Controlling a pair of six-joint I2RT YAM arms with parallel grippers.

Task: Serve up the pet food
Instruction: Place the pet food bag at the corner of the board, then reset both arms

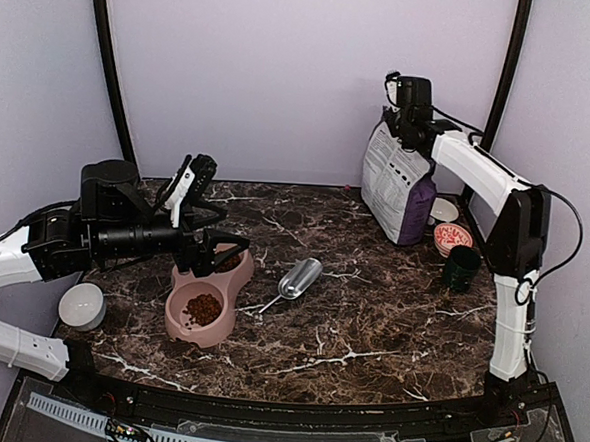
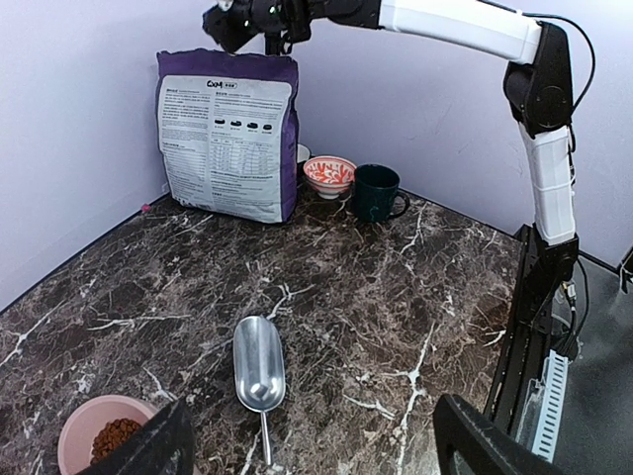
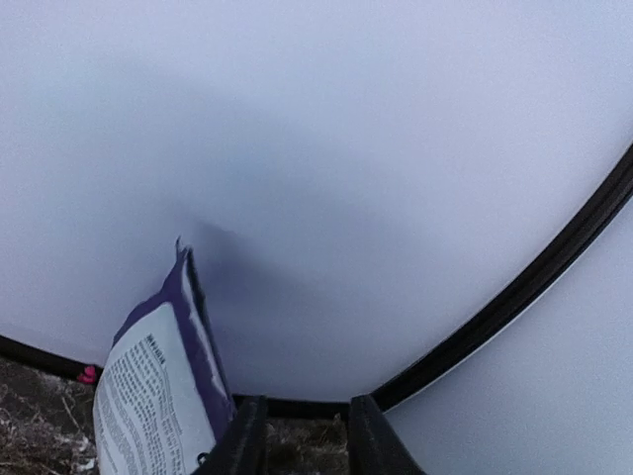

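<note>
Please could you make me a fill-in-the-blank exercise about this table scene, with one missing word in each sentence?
1. The pet food lies in both compartments of the ___ double bowl.
2. The metal scoop beside that bowl lies on the table, and it is ___.
3. The printed bag stands ___ at the far right.
4. The left claw has nothing between its fingers; it is ___.
Missing words: pink, empty, upright, open.
</note>
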